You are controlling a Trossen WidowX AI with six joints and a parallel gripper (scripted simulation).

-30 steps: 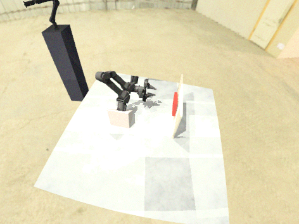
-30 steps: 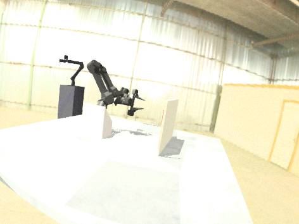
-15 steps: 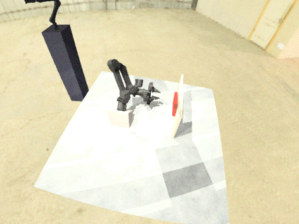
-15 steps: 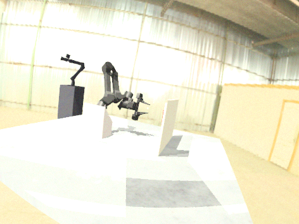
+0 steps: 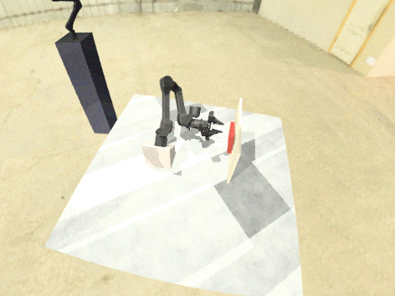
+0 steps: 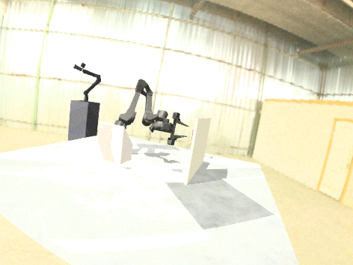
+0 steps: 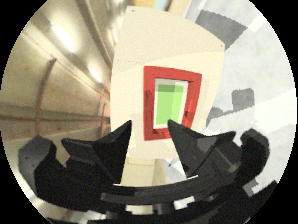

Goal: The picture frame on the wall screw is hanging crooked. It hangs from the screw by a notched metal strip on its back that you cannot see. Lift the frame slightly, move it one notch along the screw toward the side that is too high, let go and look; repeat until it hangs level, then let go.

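The red picture frame (image 5: 231,138) (image 6: 192,138) (image 7: 172,72) with a green picture hangs on the upright cream wall panel (image 5: 235,162) (image 6: 197,150) (image 7: 134,42). The wrist view is turned sideways and bowed, with the table to its right, so I cannot tell the frame's exact tilt. The screw and the notched strip are hidden. My gripper (image 5: 222,127) (image 6: 187,131) (image 7: 150,122) is open and empty, a short gap in front of the frame. In the wrist view its fingertips overlap the frame's lower part.
The arm stands on a pale pink block (image 5: 159,158) (image 6: 111,144) at the left of the white table (image 5: 138,234) (image 6: 123,209). Another arm stands on a dark pedestal (image 5: 85,79) (image 6: 83,120) beyond the table. A dark shadow falls on the table beside the panel.
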